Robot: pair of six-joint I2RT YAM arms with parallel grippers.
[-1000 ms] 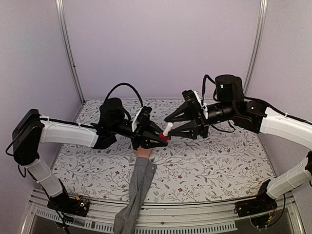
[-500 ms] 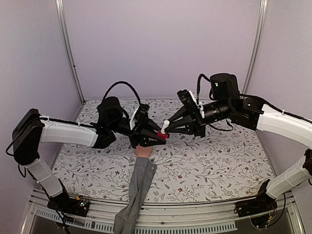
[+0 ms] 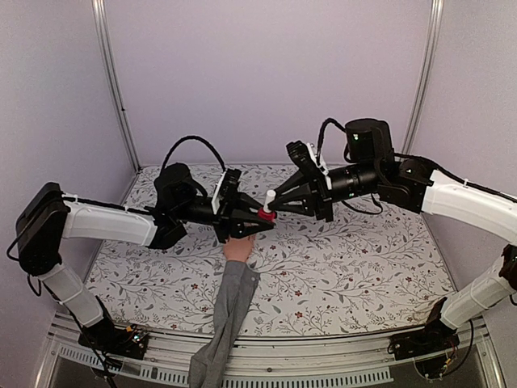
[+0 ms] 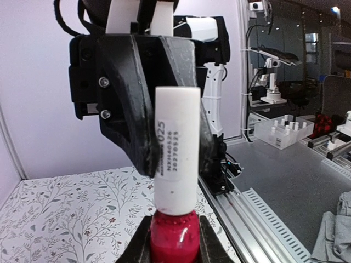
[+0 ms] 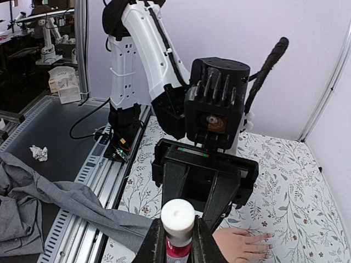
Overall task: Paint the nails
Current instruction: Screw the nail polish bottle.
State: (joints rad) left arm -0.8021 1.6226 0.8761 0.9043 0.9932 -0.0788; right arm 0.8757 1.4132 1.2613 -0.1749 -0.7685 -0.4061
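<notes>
While bottle is gripped by left jaws and cap by right jaws, floral worktop is enclosed by lilac walls.

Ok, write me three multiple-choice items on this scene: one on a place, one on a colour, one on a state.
1. The mannequin hand lies: A) on the floral table; B) inside a box; C) on the back wall.
2. The cap of the polish bottle is: A) black; B) white; C) blue.
3. The left gripper is: A) open and empty; B) shut on the bottle's red body; C) resting on the table.
Answers: 1 A, the hand lies flat on the cloth, its grey sleeve trailing to the near edge; 2 B, it is plain white above the red glass; 3 B, both fingers press the red body.
</notes>
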